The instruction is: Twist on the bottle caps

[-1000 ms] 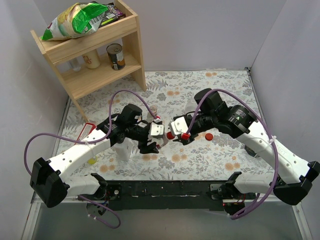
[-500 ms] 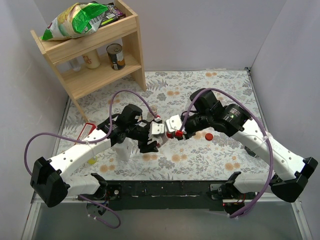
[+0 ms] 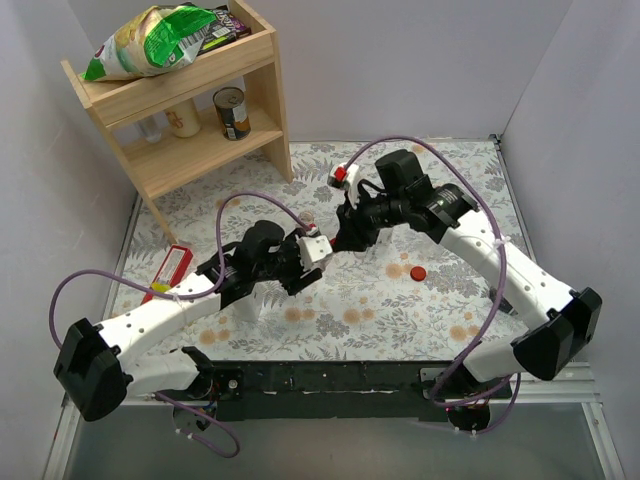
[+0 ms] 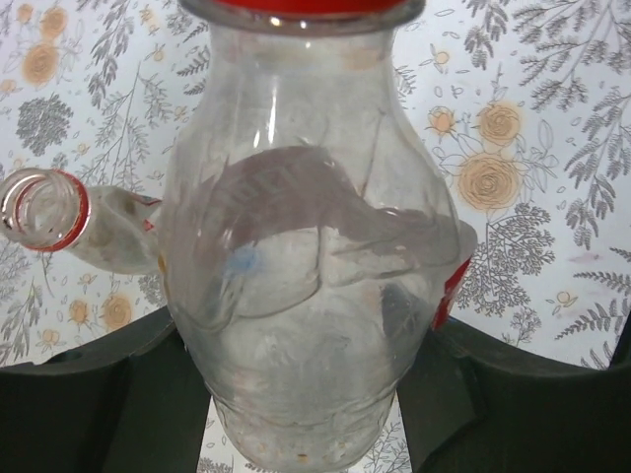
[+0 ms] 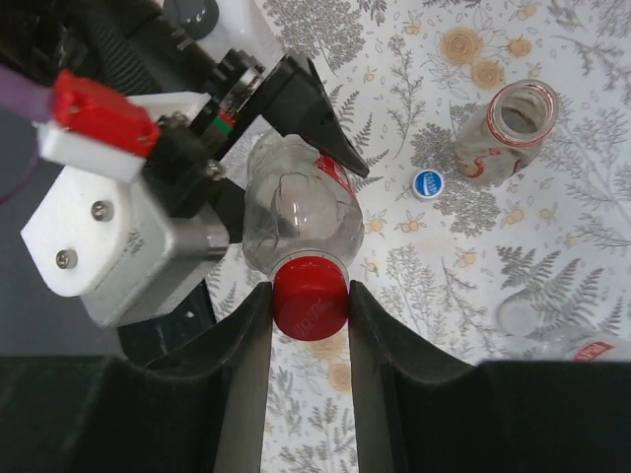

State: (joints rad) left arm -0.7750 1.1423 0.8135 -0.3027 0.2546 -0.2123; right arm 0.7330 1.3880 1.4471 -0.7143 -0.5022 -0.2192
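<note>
Above the floral desk (image 3: 440,170), a clear bottle (image 4: 306,246) is gripped round its belly by the left end effector (image 4: 315,404), its jaws closed against the walls. The neck is met by the right end effector (image 5: 309,296), which is clamped tight on a red cap (image 5: 309,307) seated on the mouth. The cap is best held square to the threads and turned while the bottle is braced, so that cross-threading is avoided. The bottle is seen to be bulbous, transparent and empty. A blue cap (image 5: 427,183) is seen lying on the desk.

Wooden shelf (image 3: 262,62) back left; snack bag (image 3: 150,40) atop, can (image 3: 231,112) inside.
</note>
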